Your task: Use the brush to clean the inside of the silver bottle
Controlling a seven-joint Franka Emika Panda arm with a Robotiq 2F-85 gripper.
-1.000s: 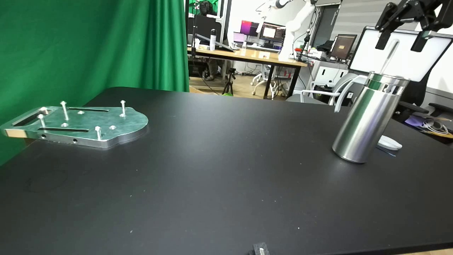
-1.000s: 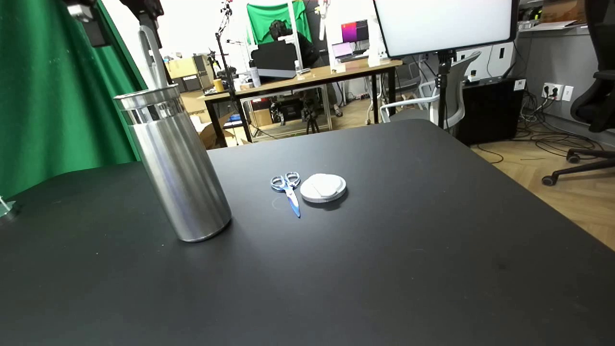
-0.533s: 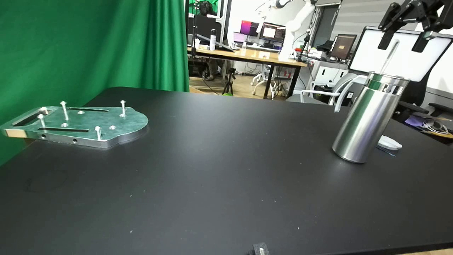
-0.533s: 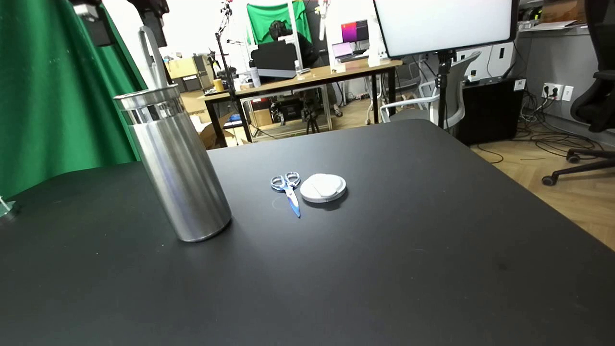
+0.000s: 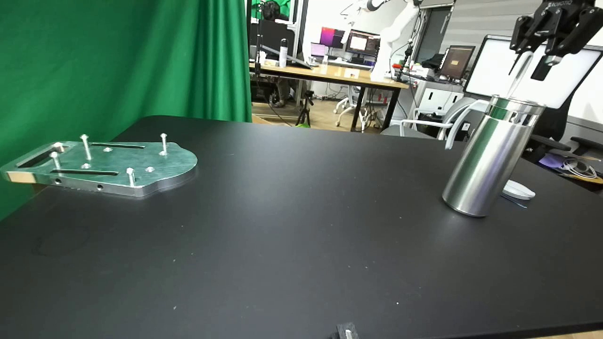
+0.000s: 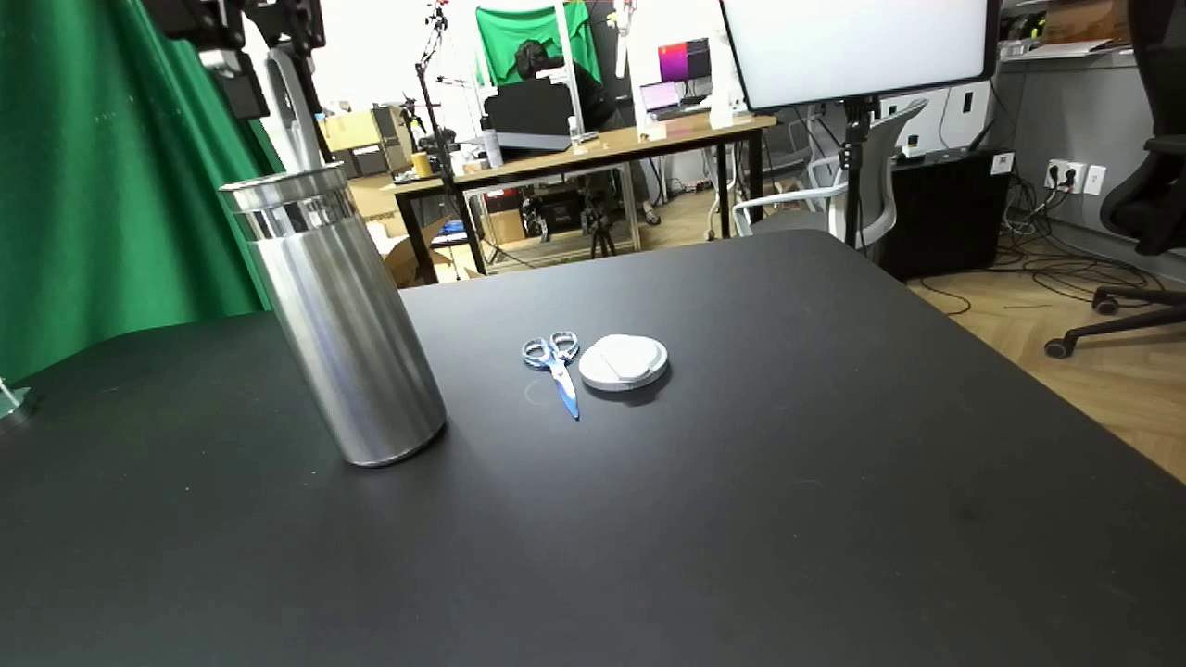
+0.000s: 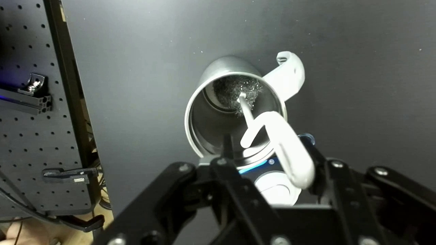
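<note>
The silver bottle (image 5: 490, 160) stands upright on the dark table in both exterior views. Looking down into it, the wrist view shows its round rim (image 7: 189, 126) and a white handle (image 7: 287, 76) at its side. Inside the bottle lie the dark bristles (image 7: 235, 90) of the brush (image 7: 289, 149); its white hooked handle sticks out over the rim. Above the mouth my gripper (image 7: 267, 144) is open but partly narrowed, with the brush handle between its fingers. That handle lies close against the right-hand finger, and a gap separates it from the left-hand one.
Beside the bottle, blue scissors (image 6: 556, 371) and a white round lid (image 6: 623, 361) lie on the table. A flat metal plate with upright pegs (image 5: 118, 165) rests at the far left. A perforated board (image 7: 34, 143) borders the table edge in the wrist view.
The fingers have drawn closer together around the brush handle, and the gripper sits slightly lower. The bottle, scissors and lid stay put.
</note>
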